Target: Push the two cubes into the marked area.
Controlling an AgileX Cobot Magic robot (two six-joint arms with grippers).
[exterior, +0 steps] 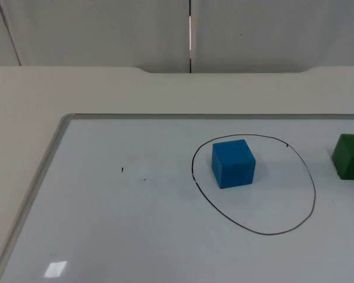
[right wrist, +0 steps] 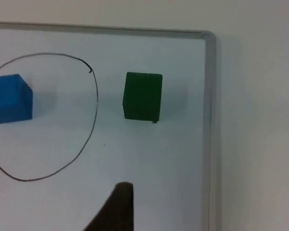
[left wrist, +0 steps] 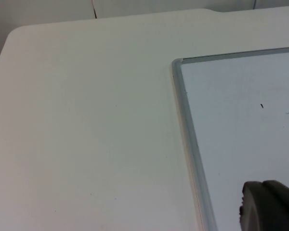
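We see the blue cube (exterior: 233,163) already inside the drawn ring (exterior: 310,177); the green cube (right wrist: 142,96) sits just outside it, toward the whiteboard's (exterior: 106,236) right edge; the right gripper (right wrist: 116,209) is nearer, so we'd push leftward; the left gripper (left wrist: 269,207) waits; its jaws are shut, the right's opening we cannot tell.

blue cube (exterior: 233,163), plain. dark green cube (exterior: 350,156), plain. thin black hand-drawn ring (exterior: 311,183) on white board (exterior: 130,236) with silver-grey frame. off-white table (exterior: 23,118). grey wall (exterior: 94,29).
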